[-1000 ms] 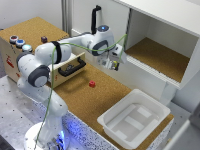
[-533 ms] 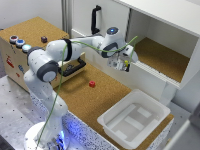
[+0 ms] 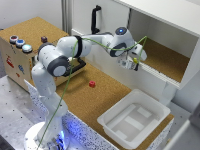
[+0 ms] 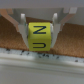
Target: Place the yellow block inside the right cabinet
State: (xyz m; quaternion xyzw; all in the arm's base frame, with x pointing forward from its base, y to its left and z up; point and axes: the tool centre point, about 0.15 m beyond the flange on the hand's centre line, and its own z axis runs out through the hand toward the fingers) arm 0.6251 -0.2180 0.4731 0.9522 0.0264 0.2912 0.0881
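My gripper [image 3: 133, 63] is shut on the yellow block [image 3: 134, 64], a tiny yellow cube held between the fingers. In the wrist view the yellow block [image 4: 40, 36] fills the middle, with dark letters on its face, clamped between the two grey fingers [image 4: 22, 31]. The gripper hangs just over the front lip of the right cabinet [image 3: 162, 62], a white box with a cork-brown floor, at the exterior view's right. The block is in the air, above the cabinet's front edge.
A small red cube [image 3: 92, 84] lies on the cork tabletop. A white plastic tray [image 3: 134, 119] sits at the front right. A wooden drawer box [image 3: 20, 52] with coloured buttons stands at the left. A white door with a black handle [image 3: 94, 19] is at the back.
The arm has carried the yellow block toward the exterior view's right, from over the tabletop to the right cabinet's front edge. The gripper stayed shut on it.
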